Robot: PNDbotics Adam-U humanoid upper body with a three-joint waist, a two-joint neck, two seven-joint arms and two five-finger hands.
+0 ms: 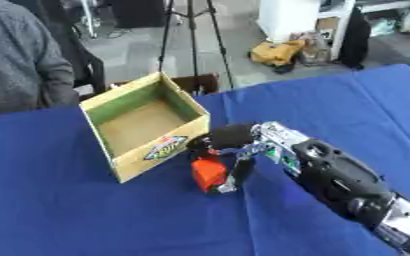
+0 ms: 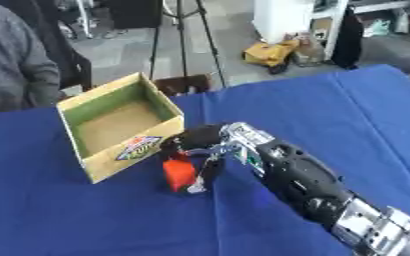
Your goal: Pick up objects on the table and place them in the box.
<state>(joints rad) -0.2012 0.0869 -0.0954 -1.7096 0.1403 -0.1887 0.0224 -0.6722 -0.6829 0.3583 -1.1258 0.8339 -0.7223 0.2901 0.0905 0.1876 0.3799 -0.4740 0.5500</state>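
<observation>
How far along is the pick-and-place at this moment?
Nothing looks placed yet: the box shows only its bare floor. In hand: the right hand has its fingers curled round a red object that sits low by the blue table, beside the box's front. Left: lifting it over the wall and releasing it inside. The left hand is not in view.

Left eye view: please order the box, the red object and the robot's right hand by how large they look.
1. Box, clearly largest.
2. Right hand, its fingers curled round the red object.
3. Red object, smallest, though partly hidden by the fingers, so the gap to the hand is unsure.
</observation>
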